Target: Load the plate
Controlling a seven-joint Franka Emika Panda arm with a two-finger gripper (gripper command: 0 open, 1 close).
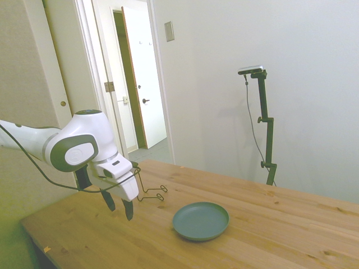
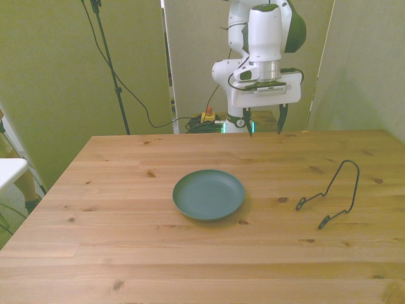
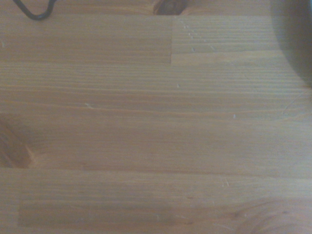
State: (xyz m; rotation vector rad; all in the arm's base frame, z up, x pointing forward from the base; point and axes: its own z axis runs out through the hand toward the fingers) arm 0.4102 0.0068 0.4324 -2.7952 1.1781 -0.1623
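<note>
teal-grey matte plate, round with raised rim, bears no writing; gripper hangs released above the table.

plate: matte teal grey-green | wire rack: black | table: knotty pale wood

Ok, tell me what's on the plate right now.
Nothing is on it. The plate lies flat on the table with its whole inside bare in the side and front views. The wire rack stands apart from it, and the gripper hangs open above the table, holding nothing.
</note>
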